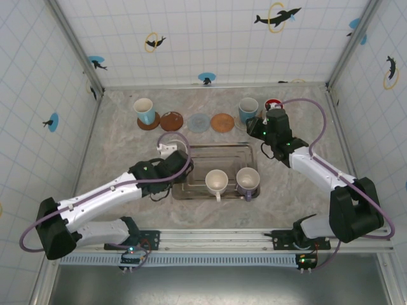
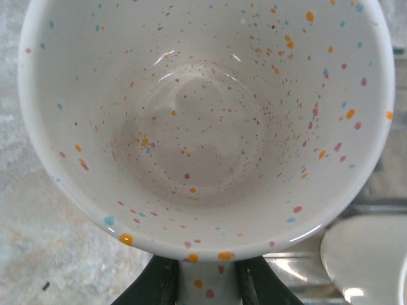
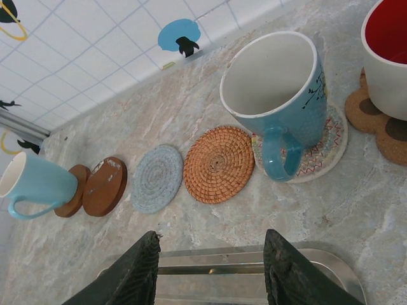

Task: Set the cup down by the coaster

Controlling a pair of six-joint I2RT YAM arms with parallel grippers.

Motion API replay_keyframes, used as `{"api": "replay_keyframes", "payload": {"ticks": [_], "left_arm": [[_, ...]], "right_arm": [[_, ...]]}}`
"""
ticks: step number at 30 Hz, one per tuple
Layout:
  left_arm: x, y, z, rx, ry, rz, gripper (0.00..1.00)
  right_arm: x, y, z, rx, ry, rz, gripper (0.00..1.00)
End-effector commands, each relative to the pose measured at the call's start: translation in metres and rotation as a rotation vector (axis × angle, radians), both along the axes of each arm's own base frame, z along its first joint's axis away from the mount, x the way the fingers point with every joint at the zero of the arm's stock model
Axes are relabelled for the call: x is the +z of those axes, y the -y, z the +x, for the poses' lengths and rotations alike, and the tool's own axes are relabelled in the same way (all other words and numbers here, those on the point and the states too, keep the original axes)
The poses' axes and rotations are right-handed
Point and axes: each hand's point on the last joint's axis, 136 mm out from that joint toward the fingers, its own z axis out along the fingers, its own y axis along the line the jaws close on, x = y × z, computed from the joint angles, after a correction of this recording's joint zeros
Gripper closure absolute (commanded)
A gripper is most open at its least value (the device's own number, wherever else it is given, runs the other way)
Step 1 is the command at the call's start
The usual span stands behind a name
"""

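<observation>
Left end effector [image 2: 206,283]: closed narrow on speckled cup [image 2: 203,127].
Right end effector [image 3: 210,267]: parted, empty.
Risk: slip from thin pinch; bump against blue mug [image 3: 280,101] beside woven coaster [image 3: 218,164], far table edge.

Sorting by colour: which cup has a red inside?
The white cup on the cork coaster, far right of the row; every other cup is pale inside.

Left arm [image 1: 102,194] reached forward, left gripper [image 2: 206,273] clamped on the speckled cup [image 2: 203,127] handle; right arm [image 1: 318,166] extended back, right gripper [image 3: 213,264] jaws spread, holding nothing.
</observation>
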Motion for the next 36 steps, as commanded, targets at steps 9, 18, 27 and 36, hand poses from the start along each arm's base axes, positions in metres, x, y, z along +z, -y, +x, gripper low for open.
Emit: {"api": "replay_keyframes", "payload": {"ticks": [9, 18, 27, 36], "left_arm": [[0.053, 0.013, 0.097, -0.016, 0.158, -0.068, 1.0], [0.055, 0.004, 0.163, 0.016, 0.156, -0.055, 1.0], [0.036, -0.019, 0.228, 0.057, 0.12, -0.029, 1.0], [0.02, -0.031, 0.274, 0.057, 0.103, -0.006, 1.0]], "right_arm": [[0.015, -0.006, 0.01, 0.022, 0.053, 0.031, 0.54], [0.018, -0.005, 0.011, 0.031, 0.06, 0.042, 0.53], [0.01, 0.005, 0.017, 0.013, 0.043, 0.046, 0.53], [-0.004, 0.001, 0.029, 0.026, 0.01, 0.062, 0.54]]}}
